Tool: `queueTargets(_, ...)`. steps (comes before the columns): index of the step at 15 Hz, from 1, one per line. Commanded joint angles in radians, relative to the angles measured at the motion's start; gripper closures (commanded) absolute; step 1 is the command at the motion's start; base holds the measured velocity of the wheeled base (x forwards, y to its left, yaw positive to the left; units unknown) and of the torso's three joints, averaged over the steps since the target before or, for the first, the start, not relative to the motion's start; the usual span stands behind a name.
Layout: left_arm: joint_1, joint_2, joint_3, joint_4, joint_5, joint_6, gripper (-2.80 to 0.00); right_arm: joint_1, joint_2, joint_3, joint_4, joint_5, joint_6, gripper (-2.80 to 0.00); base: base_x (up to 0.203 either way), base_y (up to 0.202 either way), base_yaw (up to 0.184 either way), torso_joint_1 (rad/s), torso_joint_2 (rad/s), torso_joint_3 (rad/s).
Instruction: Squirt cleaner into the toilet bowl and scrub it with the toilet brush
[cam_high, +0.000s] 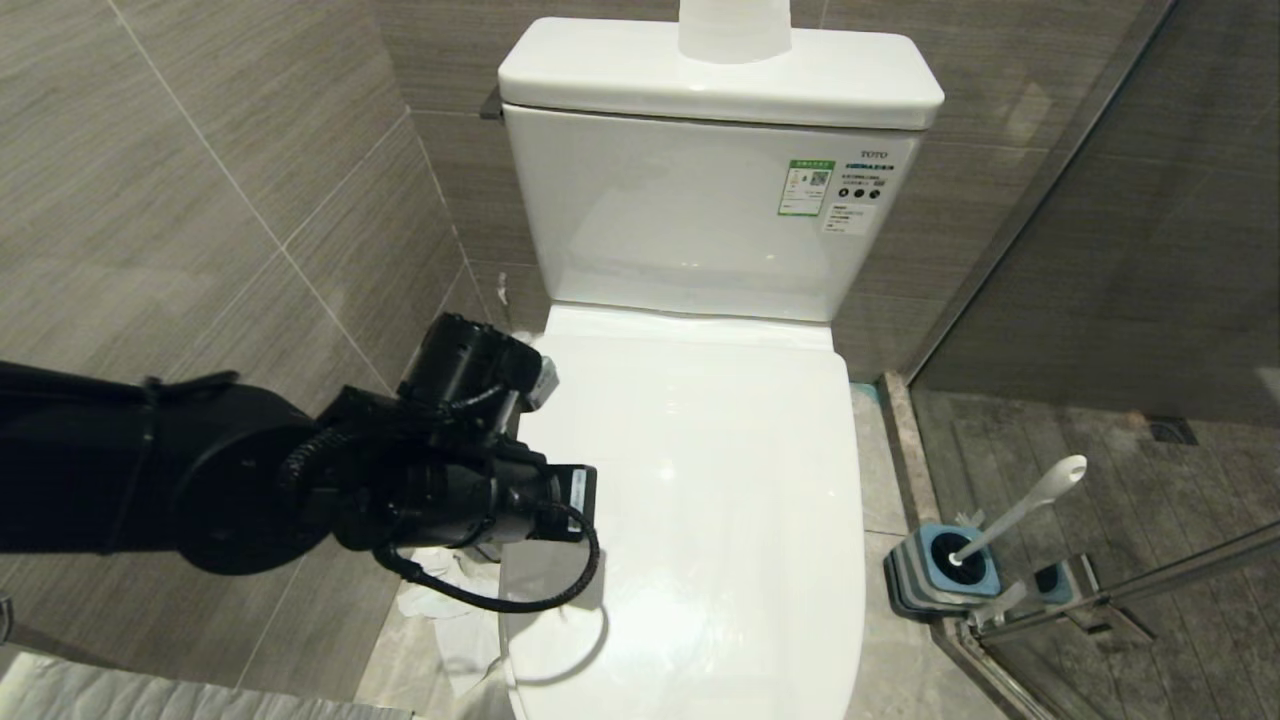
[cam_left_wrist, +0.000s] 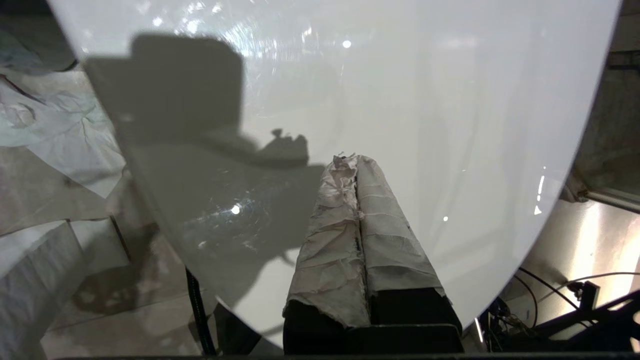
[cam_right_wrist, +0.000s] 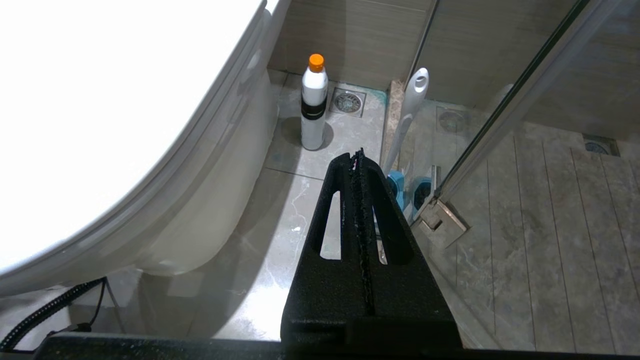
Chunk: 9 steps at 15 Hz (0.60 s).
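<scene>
Left gripper (cam_left_wrist: 352, 165): low centre of the left wrist view, its 2 cloth-wrapped fingers pressed together with nothing between them, hanging over the closed white toilet lid (cam_left_wrist: 400, 100). In the head view the black left arm (cam_high: 300, 470) reaches in from the left edge, and its wrist sits over the lid's left edge, middle left of the frame.
Right gripper (cam_right_wrist: 357, 160): centre of the right wrist view, black fingers together and empty, above the grey floor tiles (cam_right_wrist: 300, 200) beside the toilet. It does not show in the head view.
Paper (cam_high: 440, 600): crumpled white sheets on the floor at the toilet's left side, lower left of the head view, under the left arm.
Toilet bowl (cam_right_wrist: 190, 220): its outer side shows at left in the right wrist view; the lid covers it, so the inside is hidden.
Toilet brush (cam_high: 1020, 510): lower right of the head view, white handle leaning up to the right, head down in its blue and grey holder (cam_high: 940, 575) on the floor by the glass door (cam_high: 1150, 580).
Bottle (cam_right_wrist: 314, 105): white with an orange cap and a black band, upright on the floor next to the toilet base, upper centre of the right wrist view, near a floor drain (cam_right_wrist: 347, 101).
Tank (cam_high: 700, 200): top centre of the head view, against the tiled wall, with stickers on its right front.
</scene>
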Motion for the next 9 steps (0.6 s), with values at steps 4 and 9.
queueTargets(4,0.003,-0.191,-0.105,0.301,-0.019,0.014,0.0,0.0,0.001,0.025,0.0,0.0,-0.001,0.0,0.0,0.0,0.0,0.0,0.0,0.0)
queueTargets(9,-0.005,-0.285,-0.156,0.459,0.072,0.05,0.0,0.0,0.001,0.025,0.0,0.001,-0.001,0.0,0.0,0.0,0.0,0.0,0.0,0.0)
